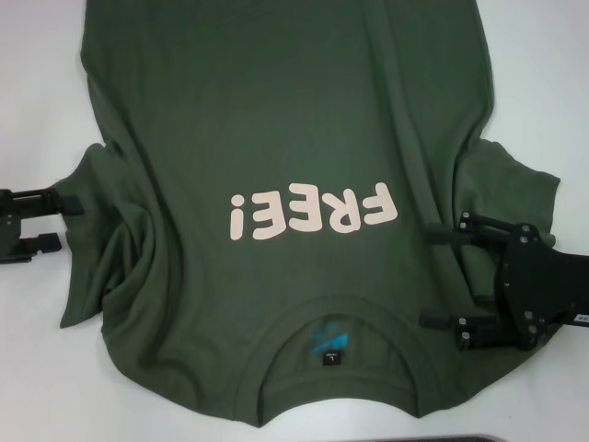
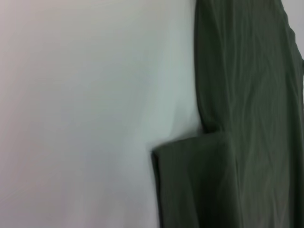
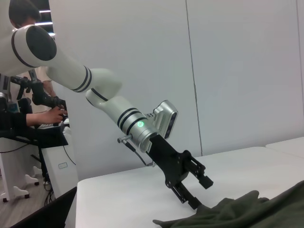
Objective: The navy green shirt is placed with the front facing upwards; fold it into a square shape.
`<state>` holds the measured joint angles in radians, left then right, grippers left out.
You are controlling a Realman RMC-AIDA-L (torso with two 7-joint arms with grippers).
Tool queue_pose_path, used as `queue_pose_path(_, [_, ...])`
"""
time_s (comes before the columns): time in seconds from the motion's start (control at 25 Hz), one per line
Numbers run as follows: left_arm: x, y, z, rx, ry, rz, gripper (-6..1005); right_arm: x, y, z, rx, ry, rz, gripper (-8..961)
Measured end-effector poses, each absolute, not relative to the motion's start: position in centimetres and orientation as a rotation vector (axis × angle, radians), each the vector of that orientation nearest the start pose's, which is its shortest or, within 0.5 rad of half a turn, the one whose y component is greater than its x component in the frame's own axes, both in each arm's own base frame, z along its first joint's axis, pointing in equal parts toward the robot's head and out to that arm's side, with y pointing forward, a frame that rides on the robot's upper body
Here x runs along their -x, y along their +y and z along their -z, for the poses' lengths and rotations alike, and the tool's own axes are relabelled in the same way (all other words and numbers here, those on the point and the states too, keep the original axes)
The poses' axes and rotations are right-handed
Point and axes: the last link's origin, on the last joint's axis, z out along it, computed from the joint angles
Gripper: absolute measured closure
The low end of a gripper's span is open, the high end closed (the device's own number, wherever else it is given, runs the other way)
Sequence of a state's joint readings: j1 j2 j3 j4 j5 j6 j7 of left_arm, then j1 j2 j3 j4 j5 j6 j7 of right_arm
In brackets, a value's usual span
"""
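Note:
The navy green shirt (image 1: pixel 276 120) lies spread front-up on the white table (image 1: pixel 552 74), its pale "FREE!" lettering (image 1: pixel 313 214) showing and its collar with the neck label (image 1: pixel 331 350) at the near edge. My left gripper (image 1: pixel 69 223) is open at the outer edge of the rumpled left sleeve (image 1: pixel 101 239). The right wrist view shows this same left gripper (image 3: pixel 202 194) open, its lower finger down at the bunched cloth (image 3: pixel 237 211). My right gripper (image 1: pixel 425 276) is open over the shoulder area beside the right sleeve (image 1: pixel 515 184). In the left wrist view, the shirt (image 2: pixel 247 118) sits beside bare table.
The shirt covers most of the table, with white surface left along both sides (image 1: pixel 37 92). A dark strip (image 1: pixel 515 436) lies at the near edge. Beyond the table's left side, a person (image 3: pixel 42 116) stands at equipment next to a white wall.

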<state>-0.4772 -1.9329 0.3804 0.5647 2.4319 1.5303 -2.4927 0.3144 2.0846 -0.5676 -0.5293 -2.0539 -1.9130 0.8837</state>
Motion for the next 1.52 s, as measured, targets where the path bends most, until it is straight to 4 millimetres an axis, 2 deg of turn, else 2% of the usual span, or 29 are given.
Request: queue_pose_path(1.52, [35.6,30.6,-3.9,-2.082,2.535,-0.566,223,-30.1,21.8,0.2,2.761,0.282,-0.988,26])
